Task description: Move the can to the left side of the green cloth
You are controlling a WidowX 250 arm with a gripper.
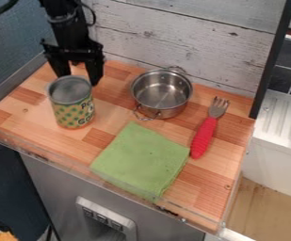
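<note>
- A wooden counter [212, 190], with a whitewashed plank wall [173, 30] behind the green cloth.
- Can [72, 109]: upright on the wood, to the cloth's left and a little behind it, just in front of and below the gripper's fingers; whether they touch it, I cannot tell.
- Gripper [79, 80]: behind and left of the cloth, fingers spread wide, gripping nothing.
- Green cloth [141, 162]: folded, lying flat.
- Metal pot [162, 93]: behind the cloth.
- Red-handled fork [203, 136]: right of the cloth, handle end just beside it.
</note>
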